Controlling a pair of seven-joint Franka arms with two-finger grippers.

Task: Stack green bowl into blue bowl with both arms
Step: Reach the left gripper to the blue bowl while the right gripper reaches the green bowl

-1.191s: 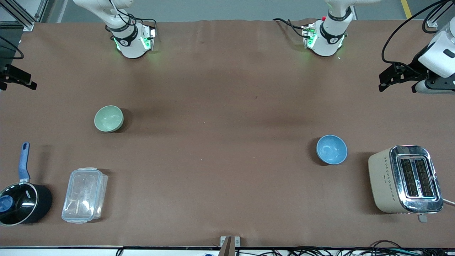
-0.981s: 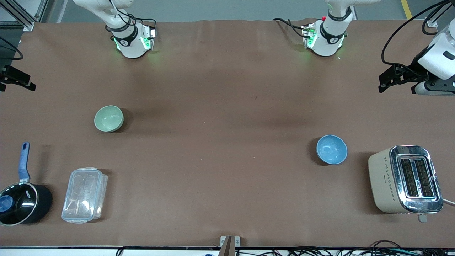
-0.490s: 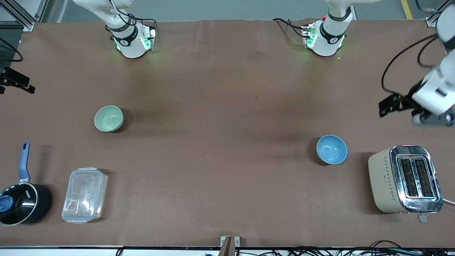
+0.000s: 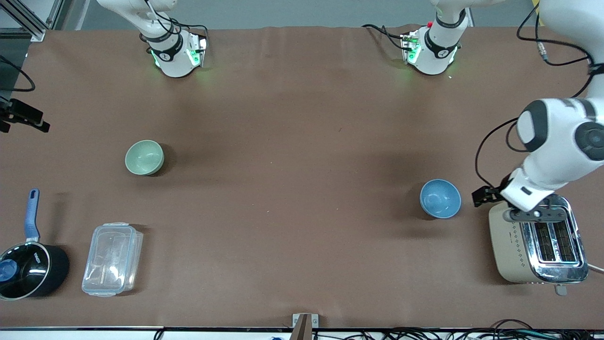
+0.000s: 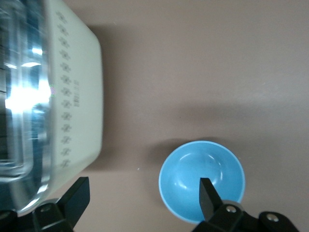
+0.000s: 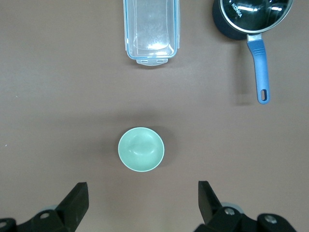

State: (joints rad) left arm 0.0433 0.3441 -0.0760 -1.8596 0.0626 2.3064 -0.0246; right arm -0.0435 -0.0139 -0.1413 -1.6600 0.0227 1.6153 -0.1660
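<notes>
The right wrist view looks straight down on the brown desk (image 6: 58, 96). The right claw (image 6: 142, 205) hangs with its two fingers (image 6: 75, 200) spread wide apart, holding nothing. The green bowl (image 6: 141, 149) sits upright on the desk, apart from both fingers. Well apart from the bowl lie a clear lidded container (image 6: 152, 30) and, beside it, a black saucepan (image 6: 251, 17) with a blue handle.

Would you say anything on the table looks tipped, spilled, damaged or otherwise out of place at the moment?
Nothing stands out. The green bowl and blue bowl sit upright and apart, the toaster, saucepan and clear container look undisturbed, and nothing is spilled.
</notes>
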